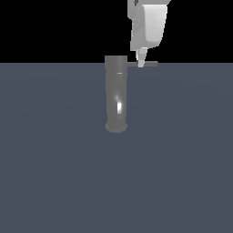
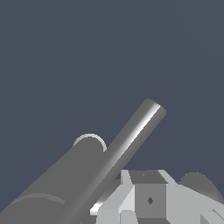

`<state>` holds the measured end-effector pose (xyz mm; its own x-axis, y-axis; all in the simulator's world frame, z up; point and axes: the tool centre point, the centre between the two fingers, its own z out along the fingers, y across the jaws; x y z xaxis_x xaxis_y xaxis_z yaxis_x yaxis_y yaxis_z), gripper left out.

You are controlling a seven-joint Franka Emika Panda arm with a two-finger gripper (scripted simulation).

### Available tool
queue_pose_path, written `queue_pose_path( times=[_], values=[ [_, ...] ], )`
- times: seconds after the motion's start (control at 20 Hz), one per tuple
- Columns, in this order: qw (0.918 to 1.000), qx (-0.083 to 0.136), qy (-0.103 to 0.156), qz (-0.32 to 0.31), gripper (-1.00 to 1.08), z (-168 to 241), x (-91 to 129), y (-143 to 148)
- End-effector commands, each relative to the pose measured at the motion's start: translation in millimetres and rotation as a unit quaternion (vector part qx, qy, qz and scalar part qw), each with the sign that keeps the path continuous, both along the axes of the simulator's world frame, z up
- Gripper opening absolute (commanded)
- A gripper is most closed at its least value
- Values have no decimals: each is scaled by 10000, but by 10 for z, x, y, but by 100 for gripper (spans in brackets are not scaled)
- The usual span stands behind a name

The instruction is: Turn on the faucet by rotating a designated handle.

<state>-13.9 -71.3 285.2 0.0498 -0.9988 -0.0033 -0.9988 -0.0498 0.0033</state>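
A flat, dull blue-grey bench [image 1: 54, 182] fills the scene to the far edge. Standing upright on it, near the middle, is the grey faucet [image 1: 116, 98], its wider round base touching the surface.

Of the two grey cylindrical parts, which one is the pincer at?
The handle, the thin horizontal rod at the faucet's top. The pincer is down on it; the thick upright body stands apart.

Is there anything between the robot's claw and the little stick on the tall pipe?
Nothing visible. The gripper is already right at the handle, which sticks out near the faucet's top. No other object shows nearby.
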Motion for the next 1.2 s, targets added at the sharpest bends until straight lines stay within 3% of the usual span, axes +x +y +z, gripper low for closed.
queue_pose_path(
  times=[0.0,1.15],
  values=[
    [10000,-11,-19,-61,-100,-2,59,-119],
    [9999,-16,-17,-142,-100,-1,459,-563]
  ],
)
